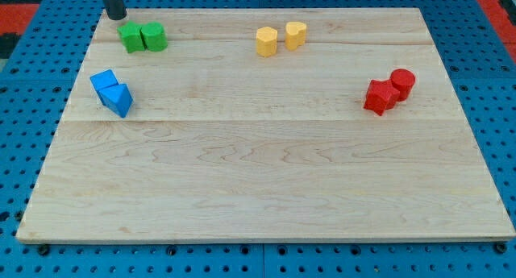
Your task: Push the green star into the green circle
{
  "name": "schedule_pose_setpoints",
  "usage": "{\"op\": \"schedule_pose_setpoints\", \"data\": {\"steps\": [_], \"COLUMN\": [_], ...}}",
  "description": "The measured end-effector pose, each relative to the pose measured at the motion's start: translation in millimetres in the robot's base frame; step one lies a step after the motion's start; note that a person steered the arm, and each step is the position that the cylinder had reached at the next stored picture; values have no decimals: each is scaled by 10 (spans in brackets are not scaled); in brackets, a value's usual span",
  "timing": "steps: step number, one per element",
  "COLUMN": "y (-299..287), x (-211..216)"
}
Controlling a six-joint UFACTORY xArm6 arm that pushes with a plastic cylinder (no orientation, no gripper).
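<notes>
My tip [117, 16] sits at the far left corner of the board [258, 189], just beside the green star [131, 37], on its far-left side; can't tell if it's touching or a hair apart. No jaws on this rig, it's a plain rod, so nothing opens or shuts and nothing is held. It only pushes.

Green star lies far left, w/ the green circle [154, 36] right against it on its right; the two look to be touching or nearly so. Judging from that, the task looks about done, or needs just a small nudge rightward. Tip's spot fits that: behind the star, opposite the circle, so a push to the right would drive star into circle.

Others, going outward: blue cube [103, 82] and blue triangle [120, 99], a touching pair, nearer than the greens on the left, off the push line. Two yellow blocks [267, 41] [295, 34] at far centre, shapes unclear, well apart from the greens. Red star [379, 96] and red cylinder [402, 82] far over on the right. Nothing stands btw star and circle; only risk I'd guess is the pair sliding on toward the yellows if pushed hard.
</notes>
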State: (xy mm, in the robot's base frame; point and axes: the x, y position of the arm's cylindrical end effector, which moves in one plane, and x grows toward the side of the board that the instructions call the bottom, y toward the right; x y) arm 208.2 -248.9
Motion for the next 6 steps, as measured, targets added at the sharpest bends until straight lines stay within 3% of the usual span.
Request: {"op": "schedule_pose_setpoints", "data": {"steps": [2,6], "y": [-182,-3], "x": [449,658]}}
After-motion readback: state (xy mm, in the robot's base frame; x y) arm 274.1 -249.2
